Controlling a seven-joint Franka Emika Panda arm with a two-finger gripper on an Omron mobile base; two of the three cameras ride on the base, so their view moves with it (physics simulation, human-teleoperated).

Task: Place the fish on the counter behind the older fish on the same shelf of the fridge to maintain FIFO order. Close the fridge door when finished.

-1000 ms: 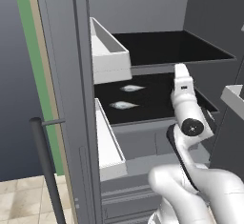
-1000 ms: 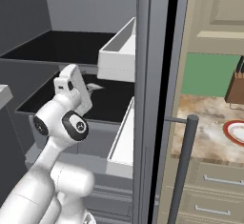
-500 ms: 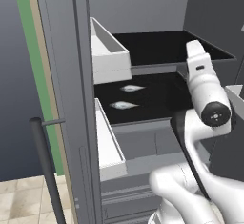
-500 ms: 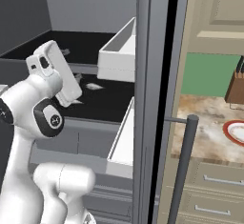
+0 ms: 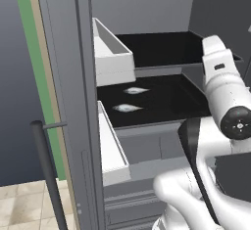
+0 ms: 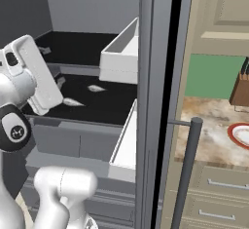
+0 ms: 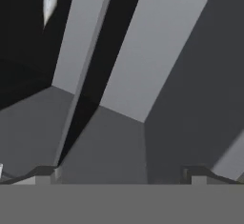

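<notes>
Fridge (image 5: 63, 53): doors open. Shelf (image 5: 166, 99): two fish, rear fish (image 5: 135, 90) behind front fish (image 5: 126, 108), near the middle, apart. Gripper (image 7: 124, 173): fingertips spread wide, nothing between them, facing the grey inner walls. Risk, as judged: the gripper hand, close to the shelf's front edge, could clip it while swinging clear; the door left open would leave the task unfinished.

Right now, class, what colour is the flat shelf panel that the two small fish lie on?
Glossy black shelf panel with a grey front edge, carrying two silvery fish; clearest in the left base view.
</notes>
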